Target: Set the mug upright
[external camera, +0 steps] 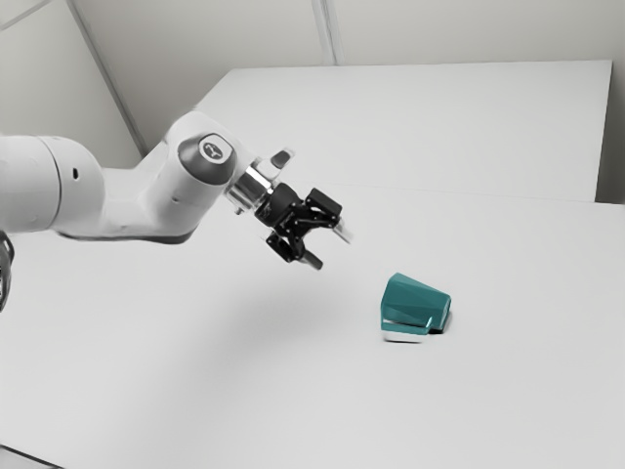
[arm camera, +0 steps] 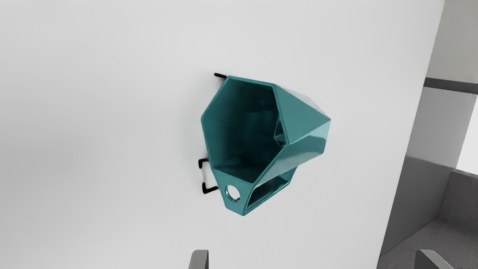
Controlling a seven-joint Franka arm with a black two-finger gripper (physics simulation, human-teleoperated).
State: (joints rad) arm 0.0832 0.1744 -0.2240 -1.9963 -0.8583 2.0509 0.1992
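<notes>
I've got the gripper [external camera: 327, 246] spread wide, gripping nothing, apart from the teal mug [external camera: 415, 301]; it's lying sideways on the table [external camera: 508, 391], hollow mouth facing my wrist camera.

I count one mug [arm camera: 300, 119], one arm [external camera: 142, 200], one pincer [external camera: 328, 247] and two fingers [arm camera: 199, 260].
</notes>
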